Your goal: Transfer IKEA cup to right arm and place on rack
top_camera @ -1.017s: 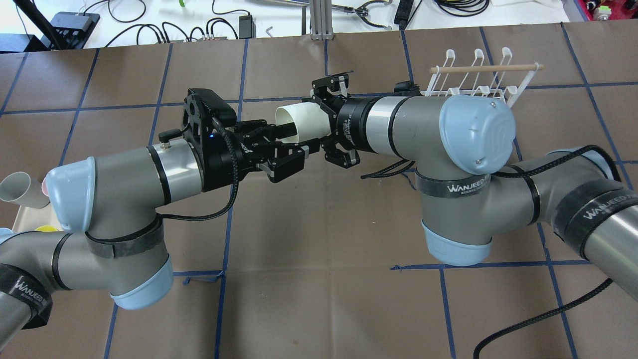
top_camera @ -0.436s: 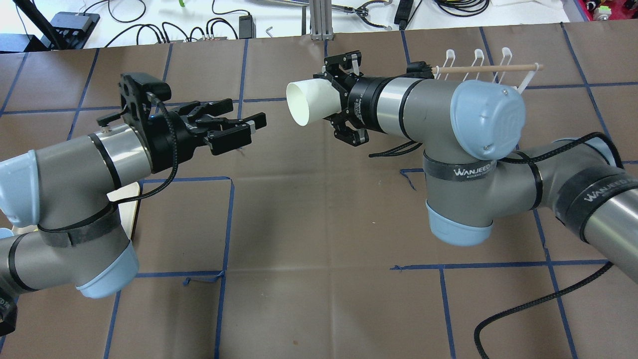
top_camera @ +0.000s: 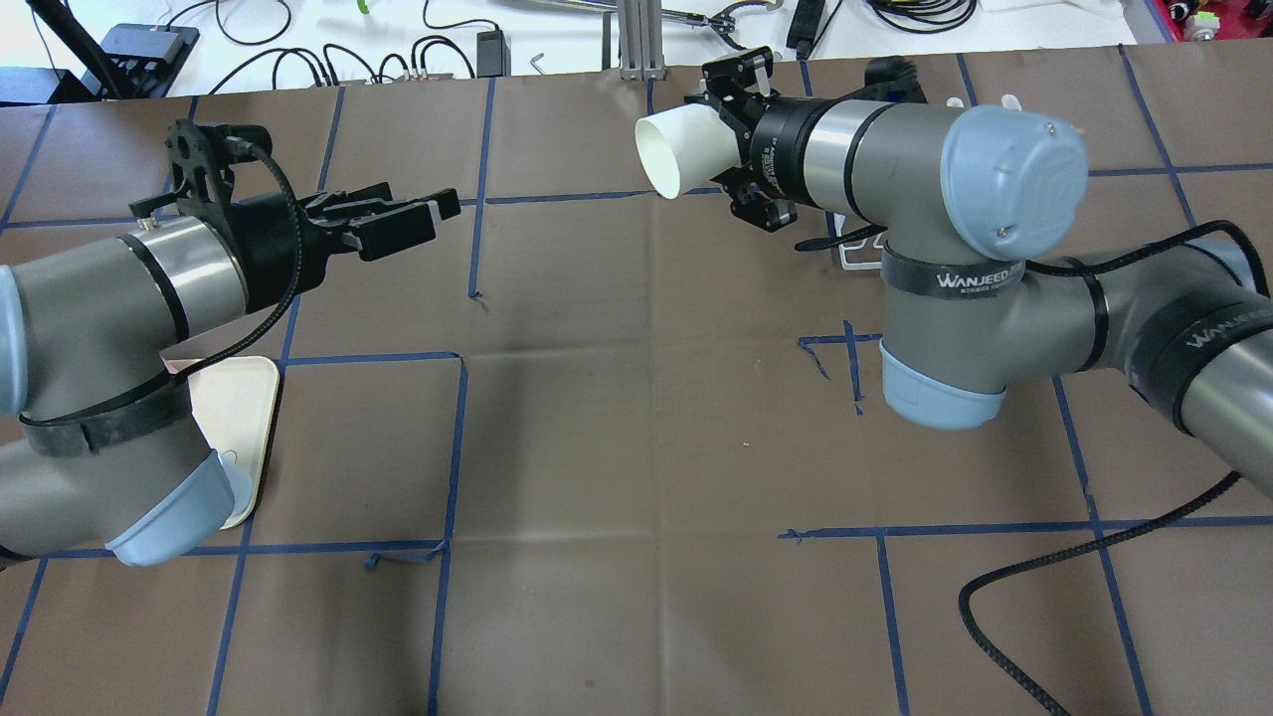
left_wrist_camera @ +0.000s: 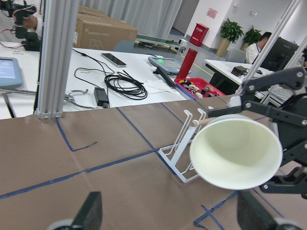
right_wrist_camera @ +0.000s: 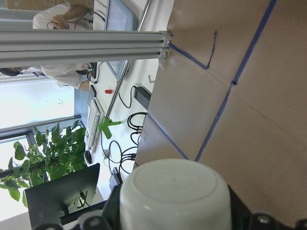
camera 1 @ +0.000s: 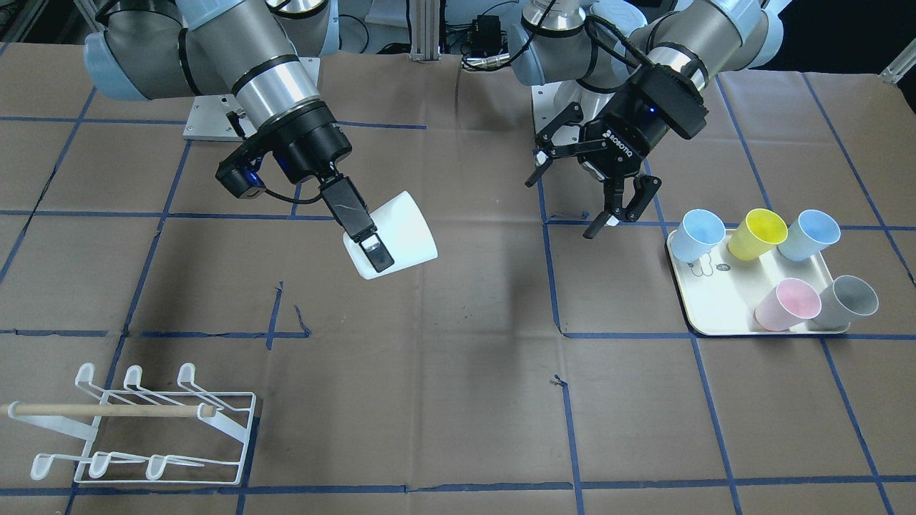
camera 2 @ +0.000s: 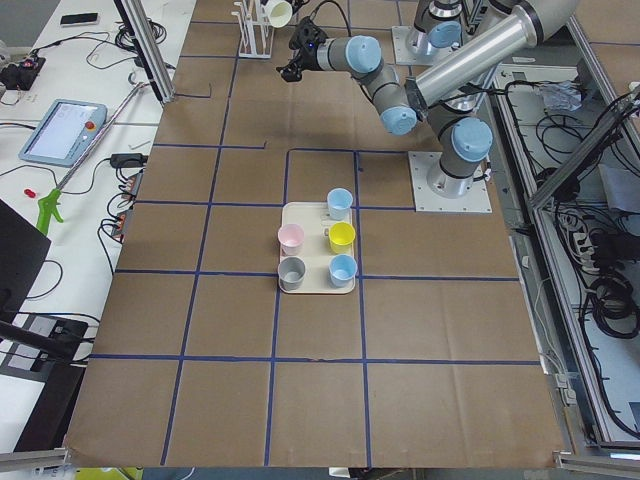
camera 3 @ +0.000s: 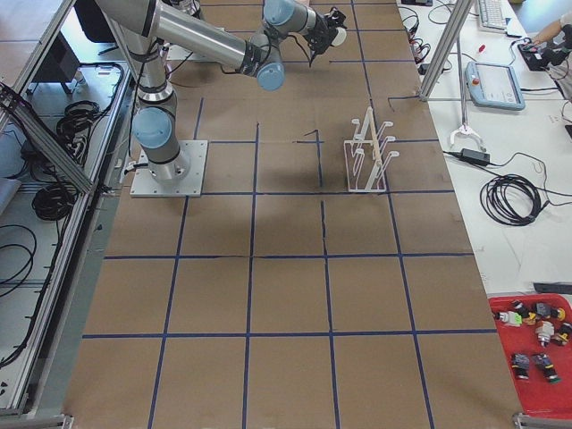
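My right gripper [top_camera: 741, 144] is shut on the base of a white IKEA cup [top_camera: 681, 154], holding it on its side above the table with the mouth toward my left arm. The front-facing view shows the cup [camera 1: 397, 232] with one finger [camera 1: 365, 243] across it. My left gripper [top_camera: 428, 214] is open and empty, well apart from the cup, and it also shows in the front-facing view [camera 1: 569, 204]. The white wire rack [camera 1: 143, 429] with its wooden dowel stands at the table's far right; in the overhead view my right arm hides most of it.
A cream tray [camera 1: 758, 318] holds several coloured cups: blue [camera 1: 698, 232], yellow [camera 1: 758, 232], pink [camera 1: 787, 304], grey [camera 1: 848, 300]. It lies beside my left arm. Cables and an aluminium post sit beyond the table's far edge.
My left gripper let go of the cup and pulled back to the left. My right arm carried the cup toward the far edge and to the right.
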Available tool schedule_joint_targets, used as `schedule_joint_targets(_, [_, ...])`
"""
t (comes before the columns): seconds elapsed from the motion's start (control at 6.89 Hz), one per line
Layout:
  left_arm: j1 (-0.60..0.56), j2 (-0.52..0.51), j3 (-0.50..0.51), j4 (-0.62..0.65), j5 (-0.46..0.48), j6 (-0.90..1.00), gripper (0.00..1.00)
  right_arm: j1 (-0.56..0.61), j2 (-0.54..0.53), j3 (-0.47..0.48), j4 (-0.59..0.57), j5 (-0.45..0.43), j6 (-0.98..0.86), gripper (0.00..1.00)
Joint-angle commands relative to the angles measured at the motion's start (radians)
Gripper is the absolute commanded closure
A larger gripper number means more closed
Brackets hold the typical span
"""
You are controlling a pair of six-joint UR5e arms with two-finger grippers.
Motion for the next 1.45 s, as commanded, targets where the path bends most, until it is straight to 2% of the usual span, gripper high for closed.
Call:
schedule_joint_targets(0.0, [-0.008,-0.012,0.155,-0.286,0.229,-0.109,0.01,-0.049,0.069,-0.070,-0.021,-0.042,-0.249,0.88])
schedule_joint_targets(0.29, [-0.069,-0.014,0.332,-0.692,0.480,-0.123,0.01,-0.123,0.139,-0.118,-0.050,-0.114,-0.577,0.89])
schedule_joint_targets(0.44, [-0.113,-0.014,0.437,-0.919,0.582,-0.153,0.01,-0.160,0.179,-0.127,-0.143,-0.136,-0.730,0.89])
schedule_joint_targets(0.58, [-0.138,-0.014,0.525,-1.125,0.654,-0.158,0.01,-0.184,0.228,-0.155,-0.225,-0.159,-0.859,0.89])
schedule_joint_targets(0.73, [-0.141,-0.014,0.579,-1.262,0.683,-0.160,0.01,-0.198,0.289,-0.197,-0.288,-0.166,-0.999,0.89])
schedule_joint_targets(0.87, [-0.150,-0.008,0.598,-1.342,0.714,-0.158,0.01,-0.226,0.344,-0.243,-0.384,-0.165,-1.131,0.89])
schedule_joint_targets(1.02, [-0.176,0.003,0.593,-1.360,0.718,-0.152,0.01,-0.232,0.384,-0.270,-0.420,-0.166,-1.245,0.88])
schedule_joint_targets(1.31, [-0.181,0.023,0.564,-1.357,0.763,-0.049,0.01,-0.235,0.435,-0.265,-0.457,-0.169,-1.292,0.88])
